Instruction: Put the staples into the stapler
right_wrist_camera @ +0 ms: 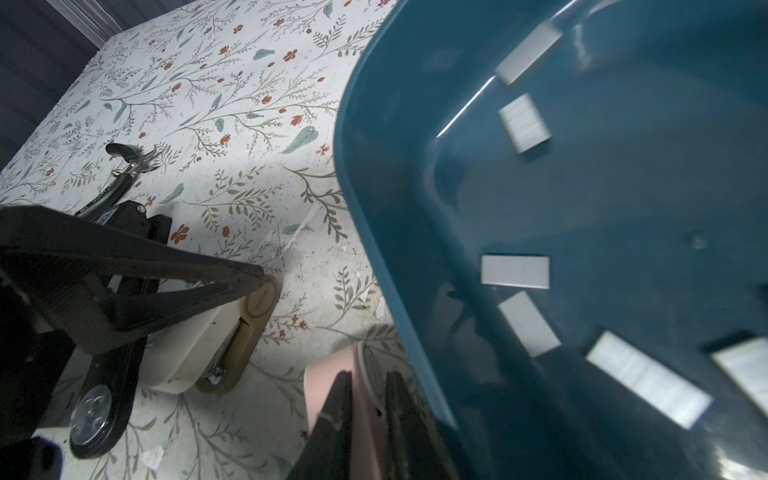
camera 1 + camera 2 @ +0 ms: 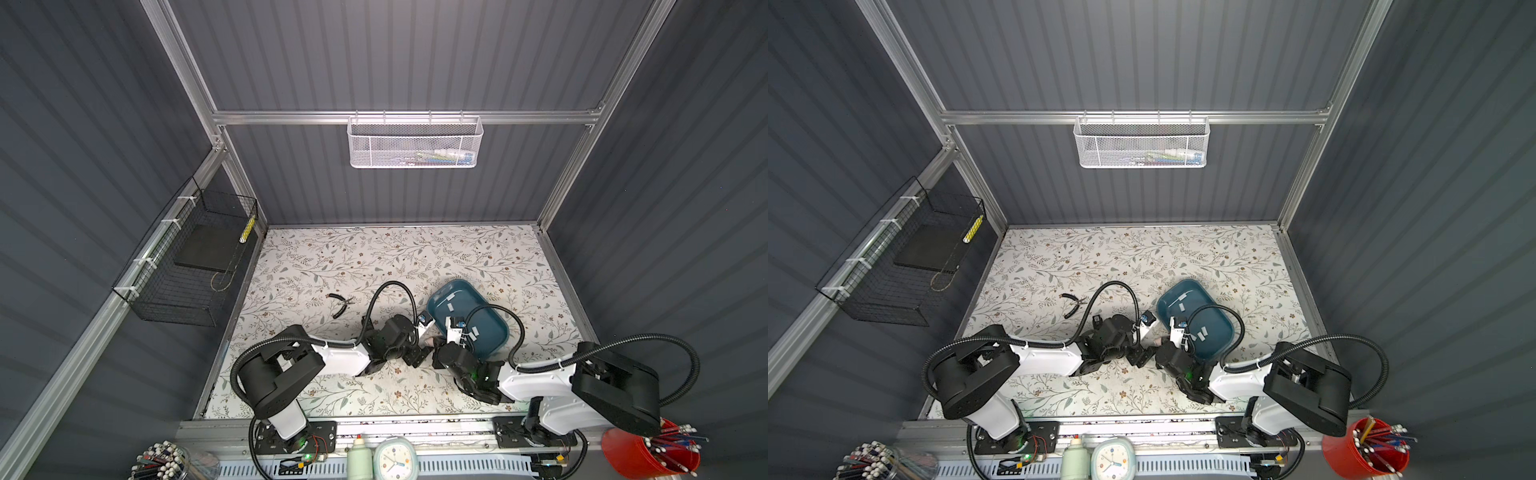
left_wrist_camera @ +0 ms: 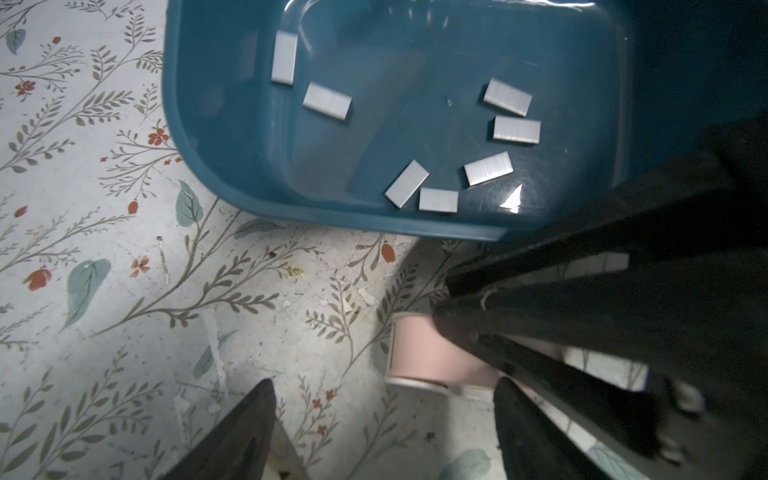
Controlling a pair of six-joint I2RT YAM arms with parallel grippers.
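Observation:
Several grey staples [image 3: 327,101] lie loose in a teal tray [image 3: 208,124], also seen in the right wrist view as staples [image 1: 515,271] in the tray [image 1: 374,187]. A pink stapler [image 1: 328,374] lies on the floral table right beside the tray; in a top view the stapler [image 2: 428,340] shows between the two arms. My right gripper [image 1: 368,376] is shut on its end, one finger on each side. My left gripper [image 3: 384,399] stands open just short of the pink stapler [image 3: 428,353], with only table between its fingers.
A cream and tan stapler [image 1: 216,340] lies on the table under the left gripper's fingers, next to a long black object [image 1: 99,399]. Black-handled pliers [image 2: 340,305] lie to the left. Wire baskets hang on the back and left walls.

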